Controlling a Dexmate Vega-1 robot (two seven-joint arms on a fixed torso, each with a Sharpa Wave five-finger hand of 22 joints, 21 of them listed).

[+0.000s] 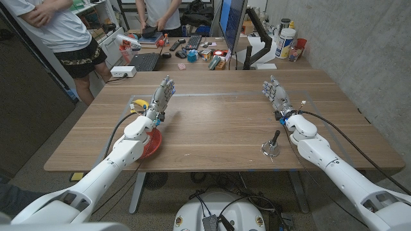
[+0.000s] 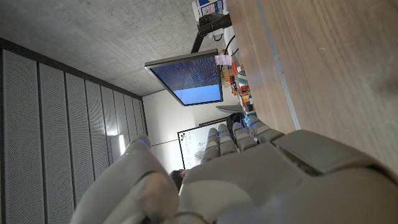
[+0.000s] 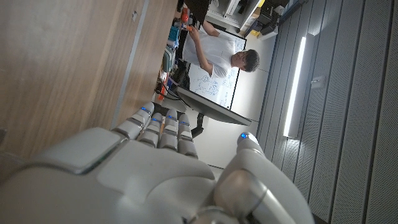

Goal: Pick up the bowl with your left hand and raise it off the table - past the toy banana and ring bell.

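Red bowl [image 1: 151,145] under left forearm, left hand [image 1: 163,96] empty, ring bell [image 1: 271,148] apart

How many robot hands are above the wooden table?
2: the left hand is raised beyond the red bowl; the right hand is raised beyond the metal ring bell.
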